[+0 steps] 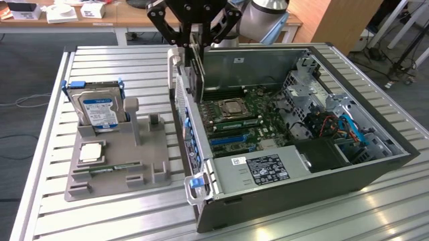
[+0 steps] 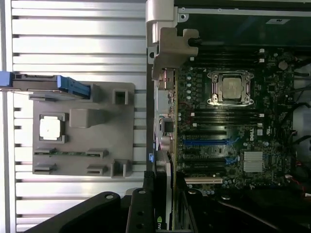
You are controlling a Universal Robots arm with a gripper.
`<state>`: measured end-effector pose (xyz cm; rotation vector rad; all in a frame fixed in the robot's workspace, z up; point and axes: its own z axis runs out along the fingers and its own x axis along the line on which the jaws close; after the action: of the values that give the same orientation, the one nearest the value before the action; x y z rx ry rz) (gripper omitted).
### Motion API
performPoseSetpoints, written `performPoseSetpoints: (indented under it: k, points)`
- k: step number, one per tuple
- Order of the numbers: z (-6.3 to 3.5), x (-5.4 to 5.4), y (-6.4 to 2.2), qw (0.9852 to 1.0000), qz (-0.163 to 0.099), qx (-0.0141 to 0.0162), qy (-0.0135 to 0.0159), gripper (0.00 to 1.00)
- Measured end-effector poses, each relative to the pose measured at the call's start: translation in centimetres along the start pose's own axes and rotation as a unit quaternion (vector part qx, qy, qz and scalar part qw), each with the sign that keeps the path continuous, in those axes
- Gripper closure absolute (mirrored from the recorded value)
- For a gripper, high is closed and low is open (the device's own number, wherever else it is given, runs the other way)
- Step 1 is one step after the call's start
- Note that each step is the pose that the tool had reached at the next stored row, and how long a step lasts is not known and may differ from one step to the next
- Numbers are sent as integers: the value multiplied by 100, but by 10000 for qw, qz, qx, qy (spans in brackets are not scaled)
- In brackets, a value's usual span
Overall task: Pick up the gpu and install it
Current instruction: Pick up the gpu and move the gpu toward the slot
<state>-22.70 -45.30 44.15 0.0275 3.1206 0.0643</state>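
Observation:
My gripper [image 1: 196, 40] is shut on the gpu [image 1: 196, 75], a thin dark card that hangs on edge from the fingers. It is in the air over the left wall of the open computer case [image 1: 282, 201], above the motherboard [image 1: 241, 120]. In the wrist view the gpu [image 2: 167, 174] runs edge-on away from my gripper [image 2: 163, 208], its silver end bracket [image 2: 167, 53] at the far end, along the edge of the motherboard [image 2: 233, 126]. The blue expansion slots [image 2: 209, 142] lie beside the card, not touching it.
A grey holder tray [image 1: 150, 150] stands on the slatted table at the exterior view's left. It carries a hard drive with a blue label [image 1: 99, 108], a square processor [image 1: 90, 152] and a narrow green RAM stick [image 1: 107, 170]. The power supply [image 1: 264, 168] fills the case's near end.

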Motion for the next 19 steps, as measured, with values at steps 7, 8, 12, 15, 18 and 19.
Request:
performPoseSetpoints:
  k: [7,8,12,15,18,19]
  points:
    - [5,-209,4,10000,0,0,0,73]
    - [5,-237,4,10000,0,0,0,73]
    - [7,-354,6,10000,-1,0,0,73]
    - [10,-442,8,10000,0,0,0,73]
    - [11,-527,9,10000,0,-1,0,73]
    - [12,-553,9,10000,-1,0,0,73]
